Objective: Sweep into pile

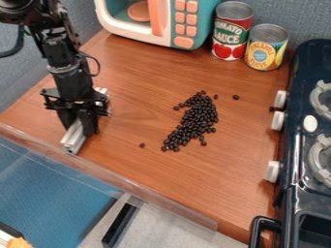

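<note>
At the left of the wooden counter, my gripper (81, 127) hangs down, shut on a pale grey bar-like sweeping tool (74, 137). The tool lies low at the counter surface, slanting from upper right to lower left, its middle hidden behind the fingers. To the right of the gripper, dark beans (197, 116) form an elongated pile that slants from upper right to lower left. A few beans are apart from it: one lone bean (142, 145) to the lower left, another bean (236, 97) to the upper right.
A toy microwave (161, 22) stands at the back, with a tomato can (231, 31) and a yellow-labelled can (265, 47) to its right. A dark toy stove (310, 160) with white knobs borders the right side. A clear ledge (110, 172) runs along the front edge.
</note>
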`<state>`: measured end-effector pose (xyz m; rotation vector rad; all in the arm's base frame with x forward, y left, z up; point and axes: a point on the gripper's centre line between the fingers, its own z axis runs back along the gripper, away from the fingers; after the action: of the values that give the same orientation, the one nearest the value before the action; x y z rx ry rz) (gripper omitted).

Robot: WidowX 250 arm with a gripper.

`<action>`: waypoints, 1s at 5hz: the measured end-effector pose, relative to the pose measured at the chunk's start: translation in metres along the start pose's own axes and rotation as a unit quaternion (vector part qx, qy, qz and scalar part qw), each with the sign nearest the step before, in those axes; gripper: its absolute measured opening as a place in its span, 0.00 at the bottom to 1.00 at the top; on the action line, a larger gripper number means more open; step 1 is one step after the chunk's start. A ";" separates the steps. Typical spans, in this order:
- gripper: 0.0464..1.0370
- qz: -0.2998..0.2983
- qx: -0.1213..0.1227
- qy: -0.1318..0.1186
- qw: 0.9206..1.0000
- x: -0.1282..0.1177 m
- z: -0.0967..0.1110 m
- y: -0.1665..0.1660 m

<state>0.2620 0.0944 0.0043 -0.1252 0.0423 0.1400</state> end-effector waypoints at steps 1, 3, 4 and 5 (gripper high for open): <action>0.34 0.006 0.006 -0.014 1.000 0.003 -0.002 -0.009; 0.34 0.020 0.005 -0.037 0.999 0.012 -0.006 -0.029; 0.34 0.033 -0.008 -0.040 0.999 0.015 -0.007 -0.044; 0.34 0.023 -0.029 -0.034 0.999 0.015 -0.010 -0.074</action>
<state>0.2870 0.0228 0.0025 -0.1783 -0.0271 0.1915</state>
